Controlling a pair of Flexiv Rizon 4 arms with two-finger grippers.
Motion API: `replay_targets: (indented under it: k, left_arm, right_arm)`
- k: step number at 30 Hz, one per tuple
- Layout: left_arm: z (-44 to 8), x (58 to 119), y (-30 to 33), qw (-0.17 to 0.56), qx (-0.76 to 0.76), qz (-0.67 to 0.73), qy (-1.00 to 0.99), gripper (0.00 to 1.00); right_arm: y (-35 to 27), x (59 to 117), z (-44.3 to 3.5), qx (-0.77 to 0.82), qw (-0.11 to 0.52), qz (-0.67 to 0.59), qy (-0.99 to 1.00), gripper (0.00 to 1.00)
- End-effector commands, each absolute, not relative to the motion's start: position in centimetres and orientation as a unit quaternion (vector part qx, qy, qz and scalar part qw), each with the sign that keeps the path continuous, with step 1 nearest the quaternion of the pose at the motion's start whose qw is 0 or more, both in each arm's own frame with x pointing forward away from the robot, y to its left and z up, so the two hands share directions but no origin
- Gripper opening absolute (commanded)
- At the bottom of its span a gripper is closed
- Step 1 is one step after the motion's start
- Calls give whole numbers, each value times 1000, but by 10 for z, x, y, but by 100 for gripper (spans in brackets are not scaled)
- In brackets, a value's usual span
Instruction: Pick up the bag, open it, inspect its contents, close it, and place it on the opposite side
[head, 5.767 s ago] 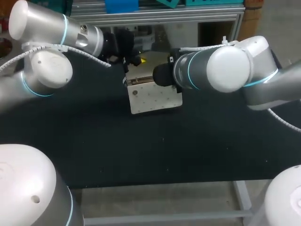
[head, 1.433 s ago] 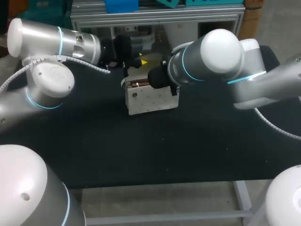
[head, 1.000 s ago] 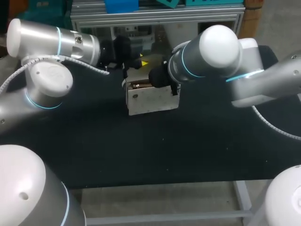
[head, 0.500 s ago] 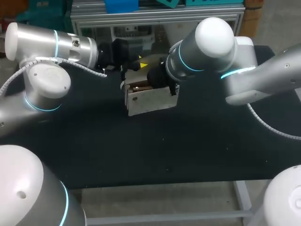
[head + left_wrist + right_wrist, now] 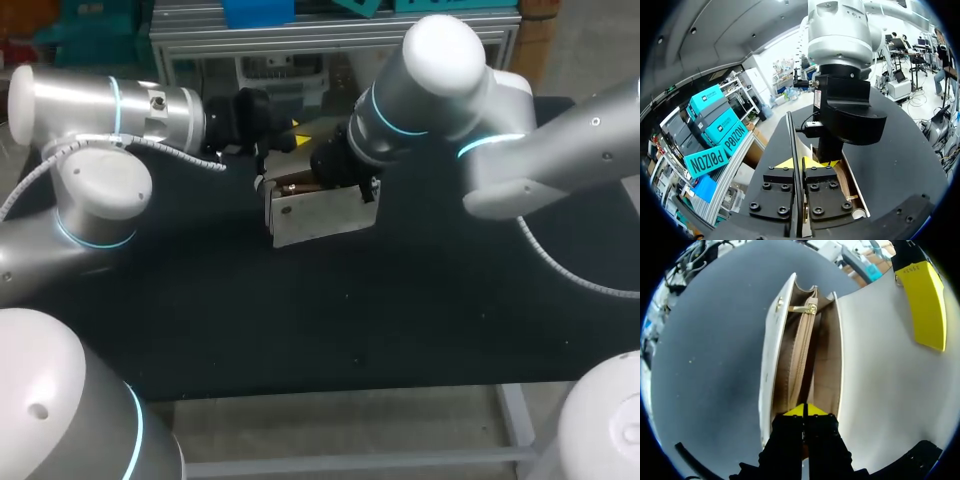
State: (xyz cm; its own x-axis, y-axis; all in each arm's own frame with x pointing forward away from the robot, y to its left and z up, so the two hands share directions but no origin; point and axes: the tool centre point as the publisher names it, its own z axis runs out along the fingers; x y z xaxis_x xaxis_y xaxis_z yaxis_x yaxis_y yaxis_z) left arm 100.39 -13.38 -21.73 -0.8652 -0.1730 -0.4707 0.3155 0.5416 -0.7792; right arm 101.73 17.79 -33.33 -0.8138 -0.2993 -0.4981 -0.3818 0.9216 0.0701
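Observation:
A white bag stands at the back middle of the black table with its mouth open. My left gripper is shut on the edge of the bag's raised flap, which runs thin between its yellow tips. My right gripper is shut at the near end of the bag's open mouth, on the tan inner zip pocket. Inside, the tan lining and a gold zip pull show; nothing loose is visible. The flap spreads out beside the mouth, with a left fingertip on its far edge.
The black tabletop stretches in front of the bag on both sides. A metal frame runs along the table's back edge, close behind the grippers. My right arm's big elbow hangs over the back right.
My right arm's elbow has swung up and to the left. The bag has shifted slightly left and tipped, showing more of its open mouth. My left gripper kept its hold; my right one moved down and closed anew, on the inner pocket.

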Motion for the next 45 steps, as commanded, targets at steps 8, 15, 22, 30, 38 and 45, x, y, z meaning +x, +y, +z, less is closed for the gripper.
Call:
replay_targets:
  k: [8, 15, 22, 30, 38, 45]
  left_arm:
    - [-206, 998, -133, 266, 40, -481, 835, 0]
    - [-205, 997, -133, 266, 40, -483, 833, 0]
    - [-201, 994, -133, 271, 48, -483, 831, 0]
    - [-202, 994, -134, 274, 57, -481, 831, 0]
    - [-203, 994, -135, 273, 58, -480, 832, 0]
    - [-204, 994, -135, 272, 58, -480, 832, 0]
  right_arm:
    - [176, 1020, -343, -183, 223, 80, 954, 33]
    - [175, 1020, -347, -182, 219, 81, 955, 47]
    - [176, 1020, -347, -185, 216, 80, 955, 47]
    - [177, 1019, -348, -188, 212, 78, 956, 69]
    - [176, 1020, -347, -188, 213, 78, 956, 88]
    - [177, 1020, -347, -190, 211, 77, 956, 88]
